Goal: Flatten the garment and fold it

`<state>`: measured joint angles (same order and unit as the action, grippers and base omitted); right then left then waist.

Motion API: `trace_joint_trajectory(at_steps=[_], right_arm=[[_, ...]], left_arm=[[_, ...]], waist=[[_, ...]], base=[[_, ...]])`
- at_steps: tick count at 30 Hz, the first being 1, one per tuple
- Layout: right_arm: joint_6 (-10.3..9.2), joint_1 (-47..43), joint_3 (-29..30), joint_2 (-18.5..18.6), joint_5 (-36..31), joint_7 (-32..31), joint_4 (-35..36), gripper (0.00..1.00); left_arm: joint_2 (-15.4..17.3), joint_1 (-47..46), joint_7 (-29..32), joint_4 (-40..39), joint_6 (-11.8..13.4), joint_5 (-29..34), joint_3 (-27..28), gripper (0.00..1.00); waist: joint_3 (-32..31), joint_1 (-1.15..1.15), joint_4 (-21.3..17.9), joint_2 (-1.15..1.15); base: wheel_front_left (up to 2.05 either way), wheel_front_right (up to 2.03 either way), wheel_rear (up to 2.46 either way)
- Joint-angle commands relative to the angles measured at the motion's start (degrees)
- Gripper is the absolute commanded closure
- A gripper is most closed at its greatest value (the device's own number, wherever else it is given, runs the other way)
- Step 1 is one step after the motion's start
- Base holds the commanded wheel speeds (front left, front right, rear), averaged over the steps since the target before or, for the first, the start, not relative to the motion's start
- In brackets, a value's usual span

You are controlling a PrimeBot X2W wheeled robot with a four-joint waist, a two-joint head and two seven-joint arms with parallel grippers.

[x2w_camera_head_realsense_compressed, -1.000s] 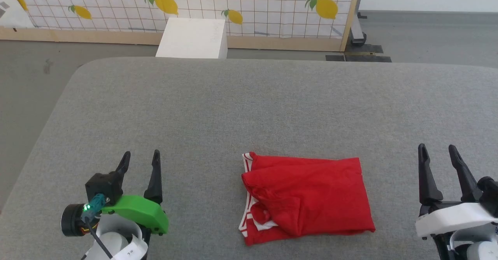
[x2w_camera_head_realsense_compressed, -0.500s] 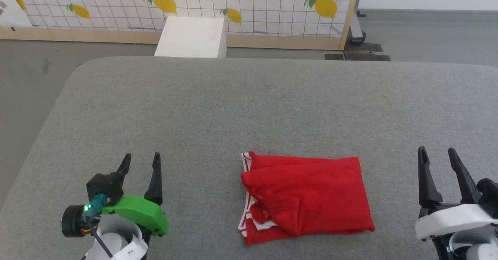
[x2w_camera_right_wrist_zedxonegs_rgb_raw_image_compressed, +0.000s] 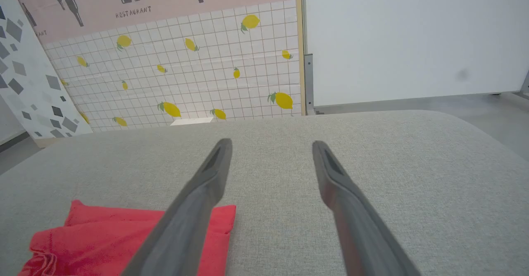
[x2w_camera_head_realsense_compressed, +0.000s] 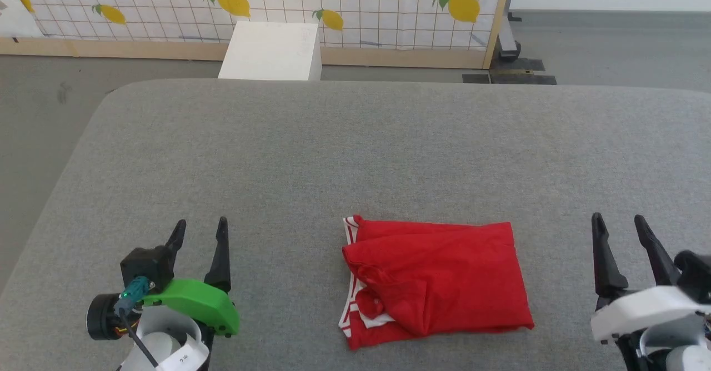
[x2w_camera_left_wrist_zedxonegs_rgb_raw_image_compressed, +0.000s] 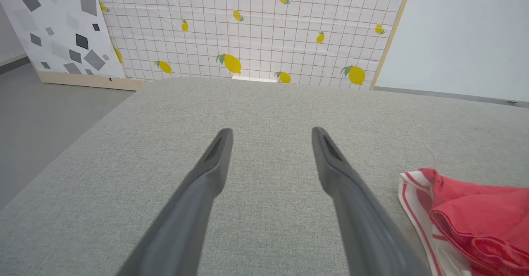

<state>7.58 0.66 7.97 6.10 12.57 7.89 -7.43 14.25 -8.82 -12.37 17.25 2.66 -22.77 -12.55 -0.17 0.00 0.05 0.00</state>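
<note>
At the lower left of the head view, the left end effector (x2w_camera_head_realsense_compressed: 200, 224) — two long dark fingers on a green and white wrist — stood over the grey, cloth-covered bench (x2w_camera_head_realsense_compressed: 333, 149). Its fingers were apart and held nothing. In its own wrist view, bare grey fabric lay between them.

To the right of it, near the front edge of the bench and a little right of the middle, lay the garment (x2w_camera_head_realsense_compressed: 439, 282), a red jersey shirt with white-and-red striped trim. It was gathered into a compact, roughly rectangular packet of several layers. The top layer was plain red and fairly smooth, and the far and right edges were rather straight. At the left side the striped trim and some white cloth came out from under a rounded, slightly wrinkled fold. No letters or number were visible. The garment touched neither end effector.

Further right, at the lower right, the right end effector (x2w_camera_head_realsense_compressed: 617, 218) on its white wrist also had its fingers spread and empty, well apart from the garment's right edge.

As I judged it, the flattening and the folding were not yet done, though the packet lay by itself with both arms off at the sides. The uneven packet still needed flattening and folding.
</note>
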Motion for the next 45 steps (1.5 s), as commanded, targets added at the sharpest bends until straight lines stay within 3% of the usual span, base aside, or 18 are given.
trace_joint_trajectory(at_steps=[1,5,12,16,21,36,37,38,39,45], right_arm=[[-0.09,1.4,0.0,0.3,0.3,-2.1,0.2,0.0],[-0.09,5.9,-1.8,1.9,2.0,-14.0,1.2,0.0],[-0.09,13.5,-9.9,6.0,4.8,-44.9,1.3,0.0],[-0.09,15.7,-13.9,8.3,4.3,-55.1,-0.2,0.0],[-0.09,17.1,-16.9,9.2,2.9,-58.7,-3.6,0.0],[-0.09,16.8,-20.8,9.1,2.1,-57.3,-14.1,0.0],[-0.09,16.8,-20.8,9.1,2.5,-57.5,-14.6,0.15],[-0.09,16.9,-20.8,9.1,2.8,-57.5,-14.9,0.71],[-0.09,17.1,-20.9,9.3,3.1,-57.5,-15.0,1.0],[-0.09,18.6,-21.6,10.8,5.0,-55.4,-13.4,1.0]], left_arm=[[0.5,-0.1,-0.2,-0.3,0.6,-0.2,0.1,0.0],[0.6,0.3,-0.5,-1.3,1.3,-0.4,0.7,0.0],[0.9,0.4,-0.9,-4.5,2.8,-0.3,1.4,0.0],[0.7,-0.5,-0.8,-5.9,3.1,0.1,1.0,0.0],[0.3,-1.9,-0.8,-6.6,3.1,0.3,0.3,0.0],[-1.0,-5.4,-1.6,-4.6,2.0,0.3,-1.4,0.0],[-1.0,-5.5,-1.6,-4.3,1.9,0.2,-1.4,0.0],[-1.0,-5.5,-1.7,-4.1,1.9,0.2,-1.5,0.0],[-1.1,-5.6,-1.7,-3.9,1.8,0.2,-1.6,0.0],[-1.3,-5.6,-1.9,-2.7,1.3,0.0,-2.1,0.0]], waist=[[0.0,0.0,-0.2,0.0],[0.4,0.0,-0.6,0.0],[3.3,0.0,0.5,0.0],[5.7,0.0,2.3,0.0],[8.9,0.0,4.7,0.0],[12.6,0.0,8.8,0.0],[12.6,0.0,8.8,0.0],[12.5,0.0,8.9,0.0],[12.4,0.0,9.0,0.0],[10.5,0.0,9.3,0.0]], base=[[0.0,0.0,0.0],[0.0,0.0,0.0],[0.0,0.0,0.0],[0.0,0.0,0.0],[0.0,0.0,0.0],[0.0,0.0,0.0],[0.0,0.0,0.0],[0.0,0.0,0.0],[0.0,0.0,0.0],[0.0,0.0,0.0]])
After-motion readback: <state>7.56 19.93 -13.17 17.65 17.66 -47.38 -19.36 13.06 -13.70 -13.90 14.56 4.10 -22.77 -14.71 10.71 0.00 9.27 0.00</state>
